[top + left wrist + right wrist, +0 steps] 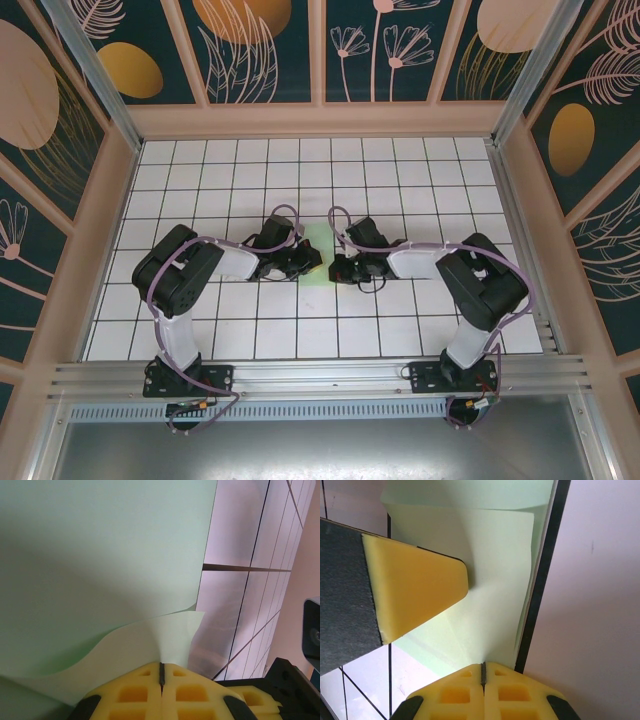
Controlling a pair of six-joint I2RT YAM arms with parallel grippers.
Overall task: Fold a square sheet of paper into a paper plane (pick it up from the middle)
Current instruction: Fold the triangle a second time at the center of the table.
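Top external view: the white tiled desk has the square sheet of paper in its middle, between the two arms. Left wrist view: the left pincer is pressed together, pinching a lifted flap of the sheet, likely to start a fold. Right wrist view: the right pincer is pressed together too. It looks to nip the sheet's edge, maybe to stop it sliding.

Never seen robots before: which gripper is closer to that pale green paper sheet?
Left, barely. The left gripper pinches a raised flap of the pale mint-green paper square; the right gripper meets its right side.
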